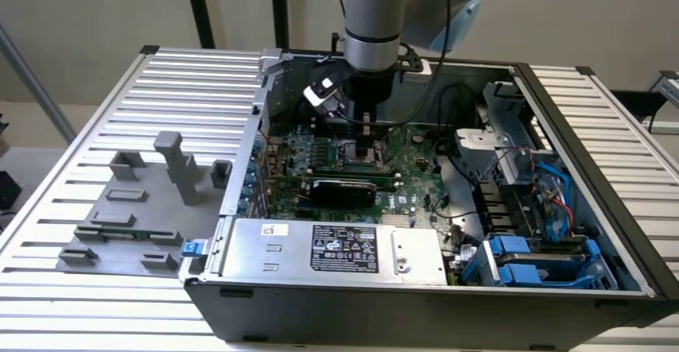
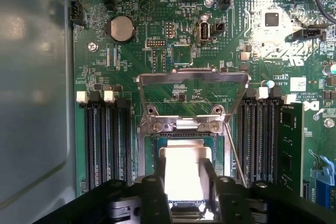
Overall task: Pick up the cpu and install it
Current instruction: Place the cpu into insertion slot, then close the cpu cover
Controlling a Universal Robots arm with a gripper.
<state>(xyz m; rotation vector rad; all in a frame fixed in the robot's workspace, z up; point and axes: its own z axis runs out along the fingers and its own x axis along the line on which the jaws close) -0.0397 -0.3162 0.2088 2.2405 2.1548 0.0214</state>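
We see a table (image 1: pixel 85 106) of pale metal slats running across the exterior view. Directly on it stands an open computer case (image 1: pixel 424 308), taking up the middle and the exterior view's right. Just beside the case, on the exterior view's left, a flat grey fixture plate (image 1: pixel 117 237) lies on the slats, with grey blocks (image 1: pixel 175 165) standing upright on it.

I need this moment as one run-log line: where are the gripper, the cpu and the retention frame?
gripper: down inside case, over socket | cpu: at socket, under gripper, seating unclear | retention frame: lifted open
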